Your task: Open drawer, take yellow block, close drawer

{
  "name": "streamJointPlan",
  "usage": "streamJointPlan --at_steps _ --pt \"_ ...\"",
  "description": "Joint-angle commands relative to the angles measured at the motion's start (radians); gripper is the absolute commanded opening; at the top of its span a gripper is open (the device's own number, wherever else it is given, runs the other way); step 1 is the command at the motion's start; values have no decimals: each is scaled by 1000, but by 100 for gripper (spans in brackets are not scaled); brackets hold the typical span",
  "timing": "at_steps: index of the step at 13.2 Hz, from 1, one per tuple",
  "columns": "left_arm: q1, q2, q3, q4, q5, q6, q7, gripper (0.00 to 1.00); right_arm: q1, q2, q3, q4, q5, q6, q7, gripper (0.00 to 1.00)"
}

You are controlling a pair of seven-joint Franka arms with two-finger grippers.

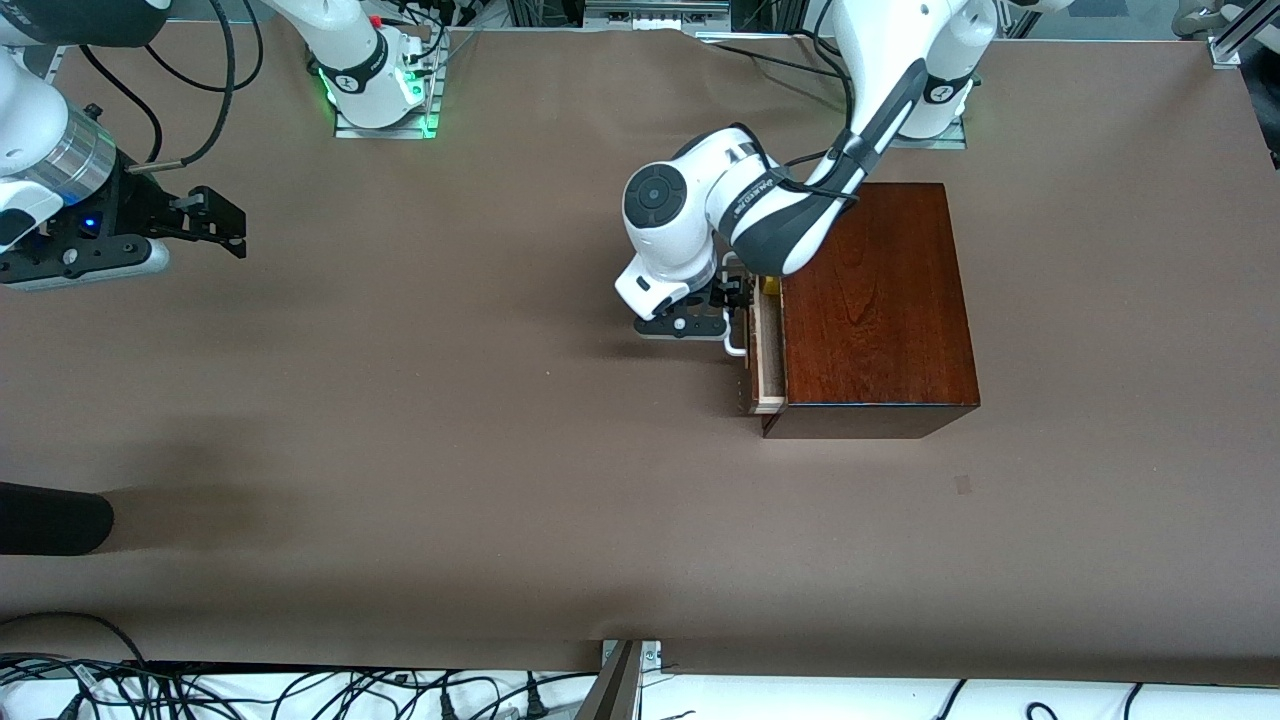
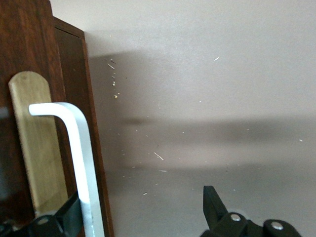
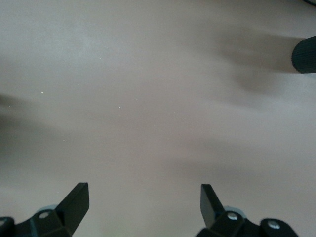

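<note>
Slippage is risked — the left gripper point(image 1: 738, 296), spread wide, has only one finger point(image 2: 69, 217) hooked by the handle point(image 2: 81, 163) of the barely opened drawer point(image 1: 768, 350), while the right gripper point(image 1: 225, 222) waits agape over bare worktop point(image 1: 400, 450).

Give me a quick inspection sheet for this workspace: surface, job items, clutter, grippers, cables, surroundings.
Surface: brown table cover, a few light specks.
Drawer: pulled partly out of the mahogany box.
Yellow block: a sliver shows in the drawer, under the left arm.
Handle: white bar, one finger of the left gripper on either side, jaws open.
Right gripper: open, holding nothing, waiting over the table's right-arm end.
Clutter: dark rounded object at the right-arm end.
Cables: bundle off the table's front edge; more by the bases.
Surroundings: metal stand at the front edge, metal frame and other equipment beyond the back edge.
</note>
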Motion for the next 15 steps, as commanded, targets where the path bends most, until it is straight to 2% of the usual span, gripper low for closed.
streamJointPlan --at_steps 1,4,15 --pt "-50 49 -2 86 -44 39 -25 100 -3 2 3 13 -6 -4 9 100" --pt "-71 68 -2 134 -46 39 -25 100 -3 2 3 13 -6 -4 9 100" --pt "-85 53 0 179 -41 25 -31 100 -3 2 3 13 -8 -4 8 100"
